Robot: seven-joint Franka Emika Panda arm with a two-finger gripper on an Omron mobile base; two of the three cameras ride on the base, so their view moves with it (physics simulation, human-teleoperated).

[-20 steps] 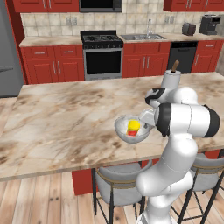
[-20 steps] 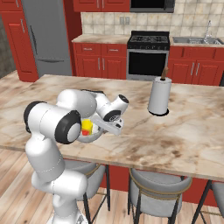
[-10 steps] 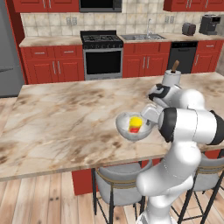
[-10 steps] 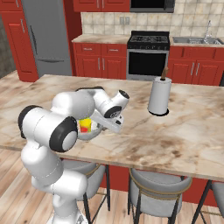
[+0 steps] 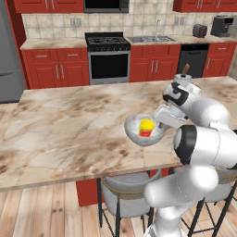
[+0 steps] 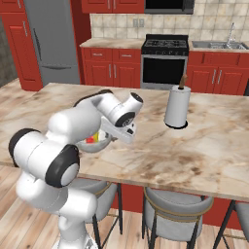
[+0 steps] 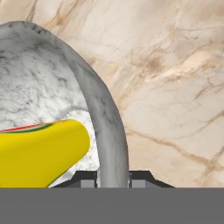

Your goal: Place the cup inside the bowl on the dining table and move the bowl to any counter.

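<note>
My gripper is shut on the right rim of the grey-white speckled bowl and holds it just above the dining table, near its front edge. The yellow cup with the red lower part stands inside the bowl. In the right base view my forearm covers most of the bowl; a bit of the cup shows beside the gripper. The hand view looks along the bowl's rim, pinched between the gripper's tips, with the cup lying across the lower left.
A paper towel roll stands on the table to the right of the arm. Stools sit under the near edge. The counter with red drawers runs along the back wall beside the stove and sink.
The arm's elbow has swung over to the right and the hand has turned a little. The bowl with the cup has shifted a little up and to the right in the left base view and stays gripped.
</note>
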